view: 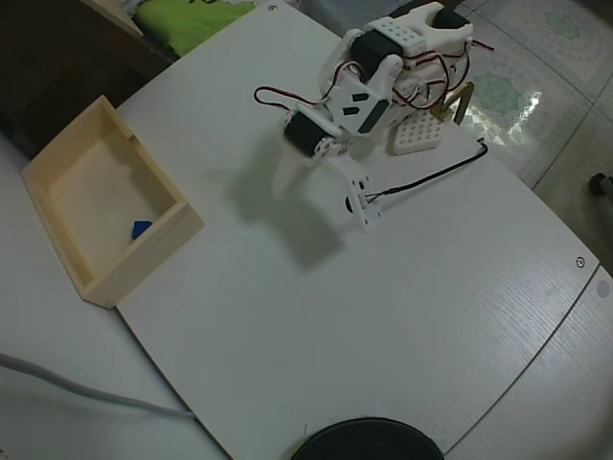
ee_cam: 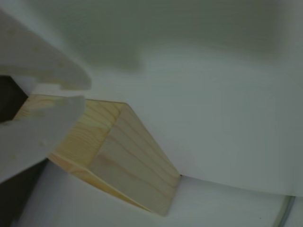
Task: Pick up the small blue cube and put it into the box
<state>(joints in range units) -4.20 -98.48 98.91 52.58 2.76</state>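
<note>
**The blue cube sits in the box and the gripper is empty**

The table (view: 316,316) is big, white and flat. On its left side in the overhead view stands the box (view: 168,235), made of pale wood with thin walls and no lid. It looks stiff and light. It is wide, so the best place to hold it would be one thin wall. The wrist view shows one corner of the box (ee_cam: 132,156) close up.

The arm (view: 369,81) is well apart from the box, over the middle of the table. Its gripper (view: 321,196) hangs above the bare table. The two fingers are nearly closed, and nothing is between them. It touches nothing.

The small blue cube (view: 141,229) lies on the floor of the box, near the right wall. It is tiny, so it must be very light. It looks hard, with smooth sides that could slip. To lift it, pinch two flat sides. The job looks done.
</note>
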